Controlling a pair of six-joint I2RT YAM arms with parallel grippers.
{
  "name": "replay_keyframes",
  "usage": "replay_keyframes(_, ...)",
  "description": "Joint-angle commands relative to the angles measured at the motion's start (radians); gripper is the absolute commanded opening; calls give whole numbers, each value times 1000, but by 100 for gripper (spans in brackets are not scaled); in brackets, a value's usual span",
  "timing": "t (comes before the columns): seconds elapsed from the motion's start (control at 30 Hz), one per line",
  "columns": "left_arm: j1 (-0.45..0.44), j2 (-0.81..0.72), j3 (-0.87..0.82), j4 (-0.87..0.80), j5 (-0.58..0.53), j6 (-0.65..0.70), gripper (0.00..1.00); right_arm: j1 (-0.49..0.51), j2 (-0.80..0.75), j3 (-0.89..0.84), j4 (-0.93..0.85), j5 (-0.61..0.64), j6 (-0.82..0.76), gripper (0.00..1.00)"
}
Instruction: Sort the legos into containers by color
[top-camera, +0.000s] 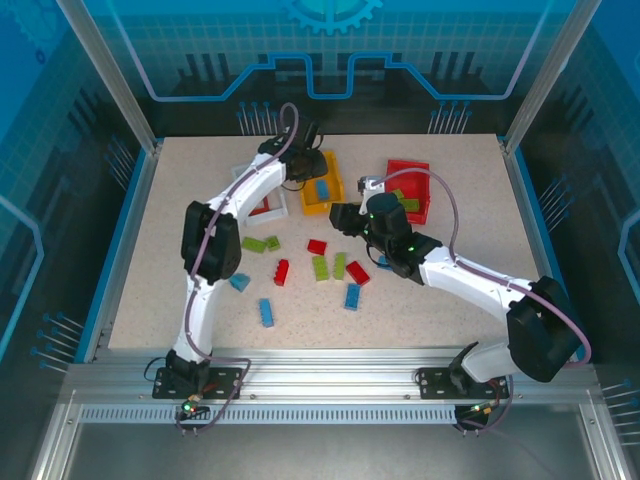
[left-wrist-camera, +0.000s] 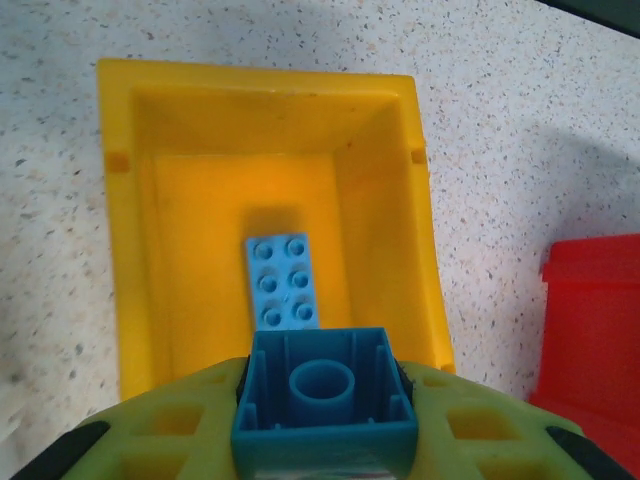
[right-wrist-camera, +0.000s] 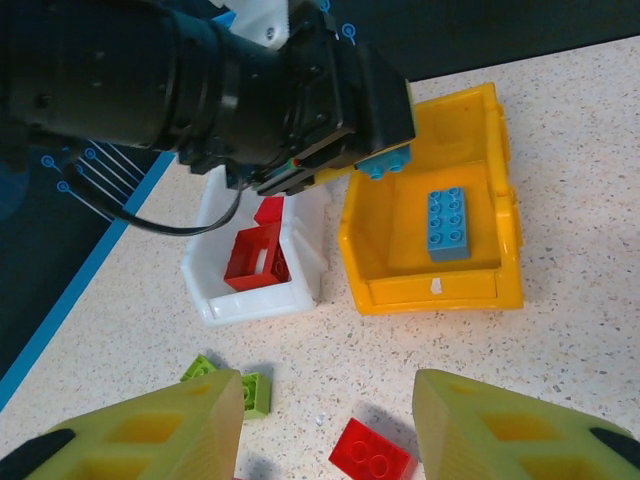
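- Speckled beige table (top-camera: 160, 230), evenly lit.
- Blue panels (top-camera: 330, 60) printed with circuit lines wall the table's far side and both flanks.
- Slotted aluminium rails (top-camera: 330, 385) run along the table's near edge.

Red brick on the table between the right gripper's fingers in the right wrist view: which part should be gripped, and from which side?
Grip the red brick across two opposite side walls, coming straight down from above. It lies flat, studs up, free of neighbours, but turned diagonally to the open right gripper, so the wrist likely needs rotating to square the fingers with its walls.
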Motion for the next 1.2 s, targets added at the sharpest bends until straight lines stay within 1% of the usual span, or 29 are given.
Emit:
replay_keyframes(0.0,-3,73,95,-82,6,47,33,-6,-16,30,-6,23,17,49)
replay_keyframes(0.1,-4,107,133,-106,-6,43,34,-8,-15,31,-19,27,17,50)
replay_keyframes(0.47,-30,128,132,-154,-40,40,37,-10,-11,56,-69,25,26,51)
replay_keyframes(0.6,-31,133,131,-171,-38,38,42,-13,-14,57,-84,26,31,52)
replay_keyframes(0.67,-34,127,131,-178,-40,36,46,-13,-17,58,-89,25,32,52)
replay_keyframes(0.73,-35,110,130,-180,-40,35,51,-16,-18,61,-99,25,29,53)
replay_keyframes(0.83,-43,77,130,-183,-48,33,56,-19,-23,71,-120,24,21,54)
replay_keyframes(1.0,-49,-4,108,-184,-53,16,56,-22,-44,71,-145,32,8,54)
replay_keyframes(1.1,-54,-87,55,-155,-50,-3,55,-26,-66,60,-154,41,-7,54)
replay_keyframes(1.17,-60,-148,4,-129,-44,-29,53,-30,-81,52,-165,46,-14,54)
